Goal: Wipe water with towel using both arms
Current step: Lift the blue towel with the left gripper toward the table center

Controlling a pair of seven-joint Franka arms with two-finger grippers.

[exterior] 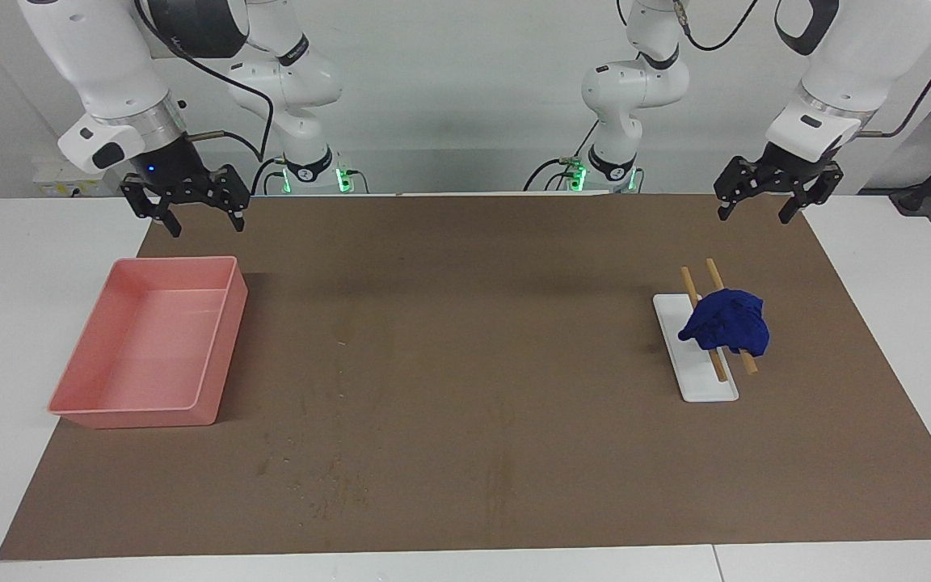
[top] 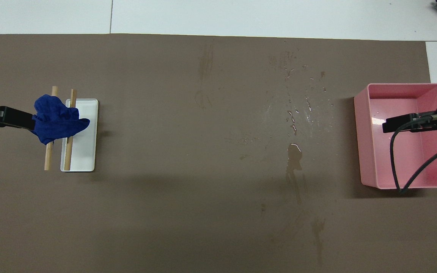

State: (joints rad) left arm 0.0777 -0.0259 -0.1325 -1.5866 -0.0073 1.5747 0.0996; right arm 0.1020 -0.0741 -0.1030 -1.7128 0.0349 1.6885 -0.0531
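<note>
Worktop (exterior: 465, 485) lying under a brown mat (top: 203, 212) wetted by spilled water (top: 294, 151) midway; pink tray (exterior: 219, 356) waiting at the right arm's end; towel (exterior: 726, 323) airing on two wooden sticks (exterior: 688, 283) over a white dish (exterior: 708, 388); right gripper (exterior: 200, 218) and left gripper (exterior: 760, 206) hanging raised, jaws standing wide, gripping nothing.

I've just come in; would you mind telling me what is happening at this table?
Nothing is being handled yet. The left pincer and right pincer hang open and raised over the brown mat. The blue towel lies draped over two wooden sticks on a white tray. Water lies unwiped beside the pink tray.
</note>
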